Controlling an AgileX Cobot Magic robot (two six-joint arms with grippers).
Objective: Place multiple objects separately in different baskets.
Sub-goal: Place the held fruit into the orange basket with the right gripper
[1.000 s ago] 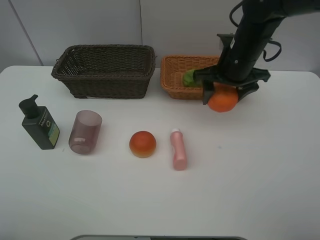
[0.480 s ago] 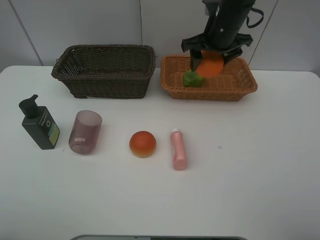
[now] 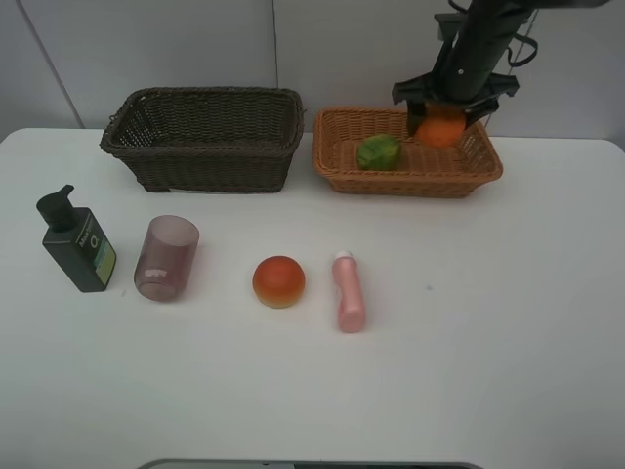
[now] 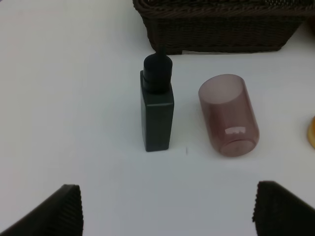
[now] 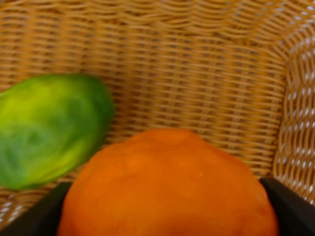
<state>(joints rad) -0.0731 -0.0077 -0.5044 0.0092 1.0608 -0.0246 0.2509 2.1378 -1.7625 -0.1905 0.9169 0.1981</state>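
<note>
Orange [image 3: 441,133] gripped by right hand [image 3: 445,121], held over tan basket [image 3: 410,182].
Green fruit [image 3: 379,152] lies just beside the hand (fruit seem grouped here); release looks due. Left hand [image 4: 172,211] gapes empty above the bench [image 4: 74,98], pump bottle [image 4: 158,115] ahead.

Orange [image 3: 441,130] above and green fruit [image 3: 379,152] inside tan basket [image 3: 410,181].

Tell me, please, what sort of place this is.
Probably a robotics lab test bench: a plain white table, blank grey wall panels, and a dark basket and a tan basket set out for sorting.
</note>
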